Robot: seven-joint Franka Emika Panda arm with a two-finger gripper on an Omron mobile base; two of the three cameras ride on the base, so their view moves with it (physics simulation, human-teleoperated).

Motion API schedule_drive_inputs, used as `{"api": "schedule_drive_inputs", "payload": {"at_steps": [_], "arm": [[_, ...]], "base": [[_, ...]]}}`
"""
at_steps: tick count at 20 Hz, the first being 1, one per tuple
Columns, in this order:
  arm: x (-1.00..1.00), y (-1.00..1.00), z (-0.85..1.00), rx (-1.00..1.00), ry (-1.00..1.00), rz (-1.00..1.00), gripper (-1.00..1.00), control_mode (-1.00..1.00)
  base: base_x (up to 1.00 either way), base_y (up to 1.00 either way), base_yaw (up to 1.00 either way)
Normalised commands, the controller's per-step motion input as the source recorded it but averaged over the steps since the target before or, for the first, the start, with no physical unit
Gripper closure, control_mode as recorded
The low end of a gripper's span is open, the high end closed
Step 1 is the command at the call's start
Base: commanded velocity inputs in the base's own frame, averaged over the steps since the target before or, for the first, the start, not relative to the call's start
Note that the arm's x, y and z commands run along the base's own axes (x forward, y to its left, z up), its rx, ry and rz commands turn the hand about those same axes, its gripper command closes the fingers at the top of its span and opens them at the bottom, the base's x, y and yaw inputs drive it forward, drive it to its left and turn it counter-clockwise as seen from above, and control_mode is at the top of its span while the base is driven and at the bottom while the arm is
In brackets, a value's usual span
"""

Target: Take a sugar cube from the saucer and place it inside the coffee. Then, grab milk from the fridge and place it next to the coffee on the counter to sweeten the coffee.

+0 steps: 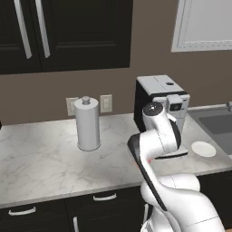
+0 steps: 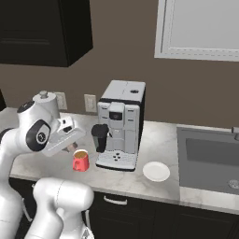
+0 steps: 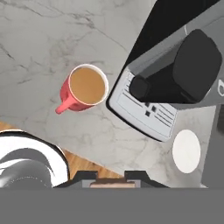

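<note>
The coffee, a red mug (image 3: 85, 89) full of brown liquid, stands on the marble counter (image 3: 39, 48) just left of the coffee machine's drip tray. In the right base view my gripper (image 2: 72, 146) hovers above the mug (image 2: 80, 161), slightly to its left. Its jaws are shut on a small pale-brown sugar cube (image 3: 113, 183), seen between the fingertips of the gripper (image 3: 112, 178) in the hand view. The white saucer (image 2: 156, 171) lies right of the machine near the counter's front edge, also visible as saucer (image 1: 203, 148) and saucer (image 3: 187, 151). The milk and the fridge are out of view.
A black-and-silver coffee machine (image 2: 120, 123) stands right beside the mug. A white paper-towel holder (image 1: 87, 123) stands to the left on the counter. A grey sink (image 2: 210, 158) is set in at the right. Black cabinets hang above, and drawers with silver handles run below.
</note>
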Motion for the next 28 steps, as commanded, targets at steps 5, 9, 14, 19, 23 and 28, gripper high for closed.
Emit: {"api": "schedule_drive_inputs", "payload": {"at_steps": [5,9,14,19,23,28], "arm": [[0.16,0.47,-0.06,0.0,0.0,-0.17,1.0,-1.0],[0.31,0.19,-0.01,0.0,0.0,-0.2,1.0,-1.0],[0.34,0.0,-0.16,0.0,0.0,-0.19,1.0,-1.0],[0.36,0.0,-0.33,0.0,0.0,-0.15,1.0,-1.0],[0.19,0.0,-0.34,0.0,0.0,-0.08,1.0,-1.0],[0.12,0.0,-0.25,0.0,0.0,-0.03,1.0,-1.0]], "base": [[0.0,0.0,0.0],[0.0,0.0,0.0],[0.0,0.0,0.0],[0.0,0.0,0.0],[0.0,0.0,0.0],[0.0,0.0,0.0]]}}
